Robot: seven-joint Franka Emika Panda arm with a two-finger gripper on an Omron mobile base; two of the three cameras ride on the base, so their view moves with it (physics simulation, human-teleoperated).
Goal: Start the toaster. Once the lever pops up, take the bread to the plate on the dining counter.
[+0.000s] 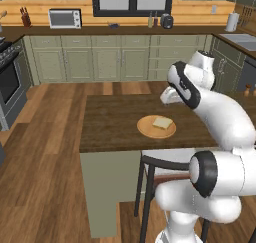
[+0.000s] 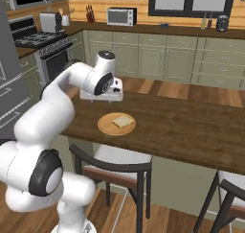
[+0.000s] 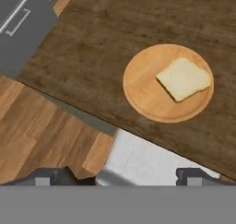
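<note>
The bread (image 3: 184,79) lies flat on the round wooden plate (image 3: 147,94), toward its right side. The plate sits on the dark wood worktop (image 3: 101,43), near its front edge. The end effector (image 3: 117,177) is spread wide and holds nothing. No writing can be read anywhere.

Tan plate (image 3: 147,96); pale bread (image 3: 184,79)

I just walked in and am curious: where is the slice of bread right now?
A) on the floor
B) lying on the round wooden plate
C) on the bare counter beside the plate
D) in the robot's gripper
B: the bread lies flat on the wooden plate, off-centre, on the dining counter, and the gripper is open and holds nothing.
</note>
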